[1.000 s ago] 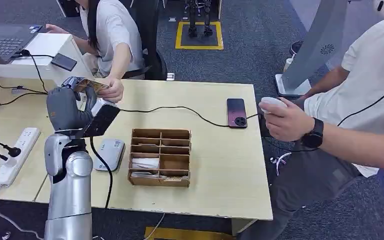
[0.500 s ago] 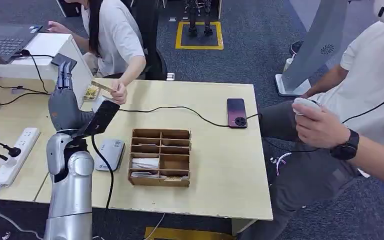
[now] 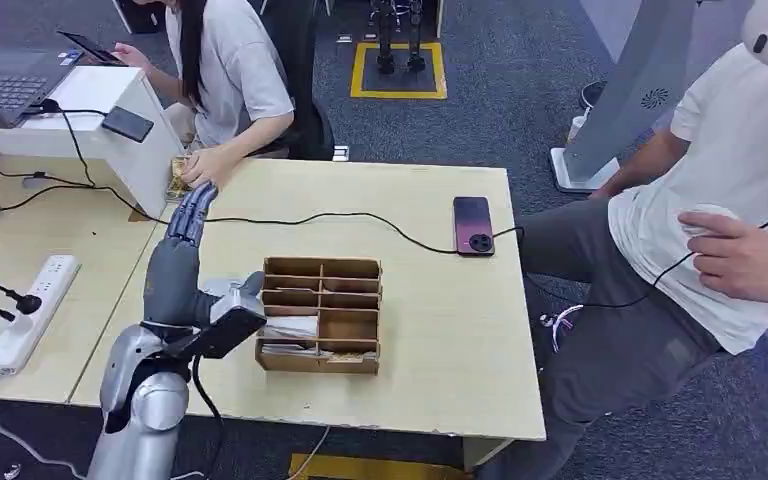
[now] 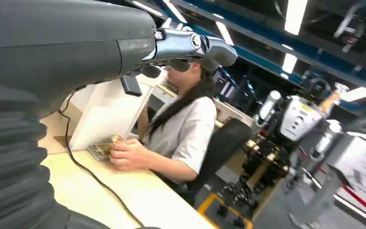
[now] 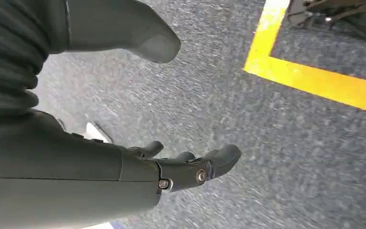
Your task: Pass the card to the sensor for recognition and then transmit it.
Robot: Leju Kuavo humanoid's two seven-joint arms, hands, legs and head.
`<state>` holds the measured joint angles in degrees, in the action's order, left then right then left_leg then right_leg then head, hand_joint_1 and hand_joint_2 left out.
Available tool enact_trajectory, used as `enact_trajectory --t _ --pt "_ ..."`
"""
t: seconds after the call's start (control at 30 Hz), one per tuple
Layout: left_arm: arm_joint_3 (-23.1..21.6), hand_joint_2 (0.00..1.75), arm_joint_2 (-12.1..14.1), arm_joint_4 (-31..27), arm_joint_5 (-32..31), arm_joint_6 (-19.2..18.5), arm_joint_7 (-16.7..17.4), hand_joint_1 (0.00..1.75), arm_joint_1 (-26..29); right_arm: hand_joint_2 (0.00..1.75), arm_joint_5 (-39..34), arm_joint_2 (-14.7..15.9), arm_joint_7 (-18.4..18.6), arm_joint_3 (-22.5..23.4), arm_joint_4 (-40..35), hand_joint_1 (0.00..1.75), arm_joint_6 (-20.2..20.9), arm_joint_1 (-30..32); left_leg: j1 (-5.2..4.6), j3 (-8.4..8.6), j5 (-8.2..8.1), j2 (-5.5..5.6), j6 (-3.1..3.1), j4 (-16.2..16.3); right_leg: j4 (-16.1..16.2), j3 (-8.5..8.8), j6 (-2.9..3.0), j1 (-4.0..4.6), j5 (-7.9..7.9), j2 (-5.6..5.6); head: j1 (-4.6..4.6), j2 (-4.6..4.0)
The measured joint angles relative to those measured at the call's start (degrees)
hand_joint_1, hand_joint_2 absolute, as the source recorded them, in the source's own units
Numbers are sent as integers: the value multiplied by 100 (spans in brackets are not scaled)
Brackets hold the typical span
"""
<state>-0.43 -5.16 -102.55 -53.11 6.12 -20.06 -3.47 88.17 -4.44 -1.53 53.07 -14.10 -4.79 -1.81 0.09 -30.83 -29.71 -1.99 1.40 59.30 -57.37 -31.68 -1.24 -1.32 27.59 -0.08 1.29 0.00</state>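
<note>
While a person's hand grips the card, both robot hands' fingers lie released.

**Right hand held empty above grey carpet**

The robot's right hand is seen close up, with its grey ribbed cover at the picture's edge. The thick grey thumb is spread well apart from the darker fingers, which are slightly curled, and nothing is held between them. Beyond the hand, a speckled grey carpet floor is shown, somewhat blurred. A bright yellow line is marked on the carpet and bends at a corner.
</note>
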Motion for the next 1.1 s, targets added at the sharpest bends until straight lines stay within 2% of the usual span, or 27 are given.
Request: enact_trajectory --t 0.07,0.13,0.3,0.43,0.7,0.87,1.1 --pt "-211 175 166 -174 -307 182 0 0 246 175 13 0 -2 52 -2 0 -2 3 0 0 0 -1 0 -1 0 0 0 0 0 1 0 0" --pt "-486 175 379 -296 -849 536 118 0 449 175 17 -2 -20 105 0 0 -20 4 0 1 0 -1 0 -2 0 1 0 0 0 1 -2 0" --pt "-1030 175 992 -337 -1323 857 297 0 846 175 15 -2 -70 242 -2 0 -96 4 1 3 3 -1 -2 -2 0 1 1 0 -1 1 -2 0" --pt "-1363 175 1329 -337 -1412 883 367 0 969 175 74 0 -31 306 -2 0 -88 4 3 2 3 0 -2 -2 0 3 1 0 -2 0 -2 0" --pt "-1900 175 2107 -219 -1910 883 828 0 981 175 164 0 0 441 -2 0 -37 0 3 2 3 -1 -2 -2 0 2 1 0 -2 1 0 0" --pt "-2029 175 2363 -97 -2009 846 944 0 980 175 197 0 -11 487 -2 0 -17 -4 3 2 3 0 -2 -2 0 3 1 0 -2 0 -2 0" --pt "-2258 175 2549 126 -2096 717 1029 0 925 175 197 0 -26 507 -2 0 -24 -11 2 3 3 0 -2 -2 0 3 1 -1 -2 0 -2 0"
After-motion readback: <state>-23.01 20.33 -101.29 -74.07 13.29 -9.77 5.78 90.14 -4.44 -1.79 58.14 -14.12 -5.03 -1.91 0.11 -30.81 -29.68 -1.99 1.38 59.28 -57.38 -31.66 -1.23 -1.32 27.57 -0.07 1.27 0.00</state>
